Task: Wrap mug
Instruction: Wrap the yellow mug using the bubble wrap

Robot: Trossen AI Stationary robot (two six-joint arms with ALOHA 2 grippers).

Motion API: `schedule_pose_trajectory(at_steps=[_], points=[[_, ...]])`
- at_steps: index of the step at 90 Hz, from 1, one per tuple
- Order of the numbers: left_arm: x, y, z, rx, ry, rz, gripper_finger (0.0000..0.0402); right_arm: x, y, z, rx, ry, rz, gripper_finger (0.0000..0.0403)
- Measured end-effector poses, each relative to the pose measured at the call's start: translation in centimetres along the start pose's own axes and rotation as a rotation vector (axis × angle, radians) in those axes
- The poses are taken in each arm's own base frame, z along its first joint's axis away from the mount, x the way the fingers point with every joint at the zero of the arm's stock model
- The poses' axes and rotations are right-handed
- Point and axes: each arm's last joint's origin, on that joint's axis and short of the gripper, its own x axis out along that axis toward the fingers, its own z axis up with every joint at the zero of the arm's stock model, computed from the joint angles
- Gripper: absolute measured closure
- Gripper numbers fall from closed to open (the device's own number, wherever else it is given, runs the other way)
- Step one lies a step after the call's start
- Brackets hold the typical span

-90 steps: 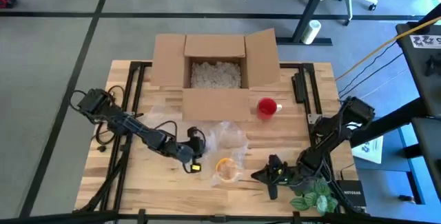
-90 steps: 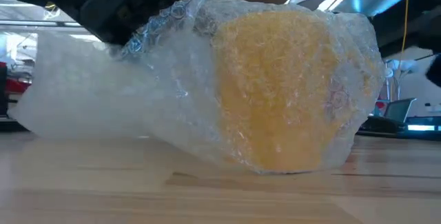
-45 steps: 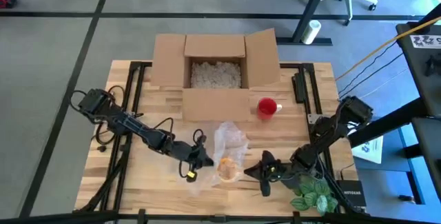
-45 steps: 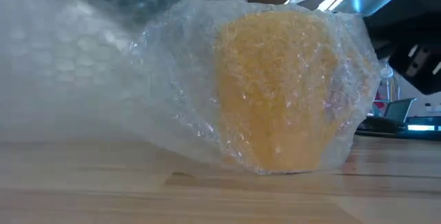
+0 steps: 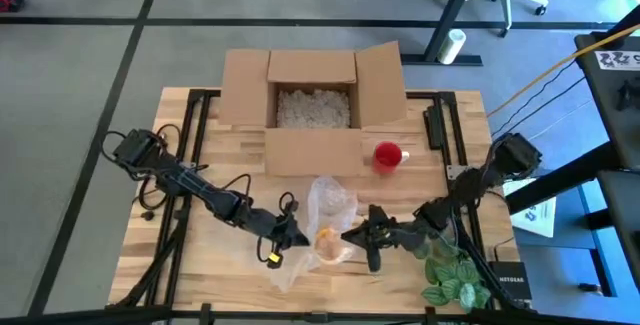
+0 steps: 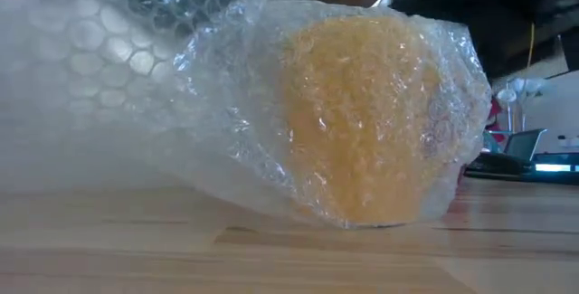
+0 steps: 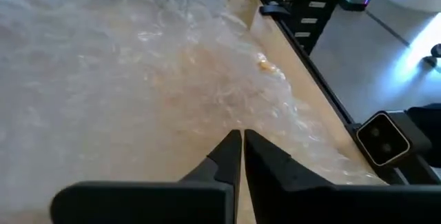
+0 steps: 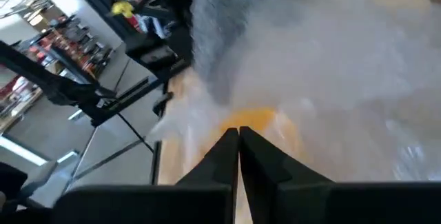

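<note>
In the low view, an orange mug (image 6: 362, 122) filled the centre-right of the frame, standing on the wooden table (image 6: 289, 258) and already covered in clear bubble wrap (image 6: 136, 104), with a loose tail of the sheet trailing off toward the left edge. Seen from above, the mug sat just below the centre of the frame, with the wrap spreading above it and down to its lower left. The left gripper (image 5: 290, 235) was touching the wrap on the mug's left; in its wrist view the fingers stood almost together over the sheet, and whether they pinched any film could not be told. The right gripper (image 5: 372, 237) was just beside the mug on the right, its fingers closed tip to tip and pointed at the orange shape, seemingly holding nothing. Judging by this, the wrapping looked well under way: the mug was covered, but the loose tail remained to be folded round. Farther up the frame, near the table's back edge, stood a red cup (image 5: 388, 154) and an open cardboard box (image 5: 312, 95) of white packing fill.
</note>
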Motion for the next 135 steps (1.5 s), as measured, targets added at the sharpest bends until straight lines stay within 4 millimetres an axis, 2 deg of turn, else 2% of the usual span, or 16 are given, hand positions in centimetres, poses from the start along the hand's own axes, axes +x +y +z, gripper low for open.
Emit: schedule_pose_trajectory(at_steps=[21, 35, 44, 51, 71, 94, 115, 135], points=[[0.1, 0.4, 0.1, 0.002, -0.008, 0.016, 0.0402, 2.8, 2.2, 4.5, -0.176, 0.139, -0.061, 0.0403], [0.1, 0.7, 0.2, -0.001, -0.009, 0.028, 0.0402, 3.5, 4.8, 8.4, -0.31, 0.094, -0.074, 0.0403], [0.1, 0.9, 0.2, 0.0, -0.009, 0.032, 0.0402, 3.8, 5.0, 9.8, -0.336, 0.103, -0.083, 0.0403], [0.2, 1.0, 0.2, 0.002, -0.01, 0.035, 0.0402, 4.5, 4.3, 9.9, -0.327, 0.151, -0.104, 0.0403], [0.2, 1.4, 0.3, 0.007, -0.013, 0.047, 0.0402, 7.1, 2.1, 8.0, -0.245, 0.29, -0.116, 0.0403], [0.2, 1.9, -0.4, 0.016, 0.066, 0.074, 0.0402, 6.8, 1.4, 7.0, -0.134, 0.409, -0.172, 0.0403], [0.0, 3.5, -1.9, -0.009, 0.195, 0.244, 0.0402, 6.8, 1.2, 6.2, -0.028, 0.504, -0.158, 0.0403], [-0.8, 4.8, -4.8, -0.088, 0.272, 0.296, 0.0402, 7.0, 1.3, 5.8, 0.027, 0.614, -0.171, 0.0403]])
